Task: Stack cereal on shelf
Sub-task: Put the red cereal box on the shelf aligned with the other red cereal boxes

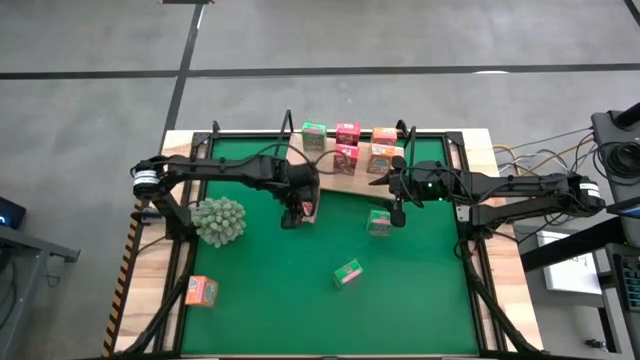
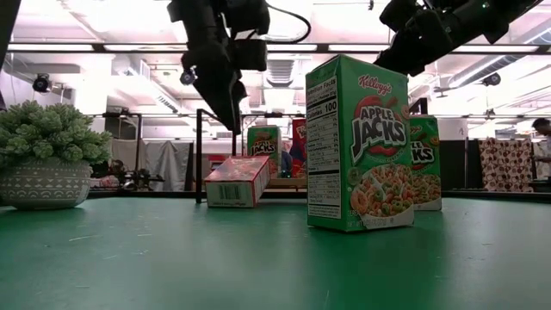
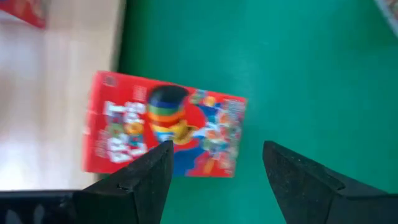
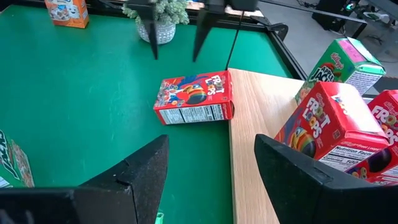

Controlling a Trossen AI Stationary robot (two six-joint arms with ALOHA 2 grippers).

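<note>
While red Froot Loops box point(image 1: 306, 209) lies tilted, one end up on shelf point(image 1: 330, 182) edge, left hand point(image 1: 293, 216) poised above, released; right hand point(image 1: 398, 213) released at shelf's 4 o'clock.

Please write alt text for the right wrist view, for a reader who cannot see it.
A red Froot Loops box lies tilted on the green mat, one end up on the wooden shelf board. The open right pincer frames it; the left pincer hangs above.

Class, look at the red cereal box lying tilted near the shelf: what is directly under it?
The red box lies on the green mat, one end propped up on the shelf edge. The open left gripper hovers above. The box's underside is hidden.
</note>
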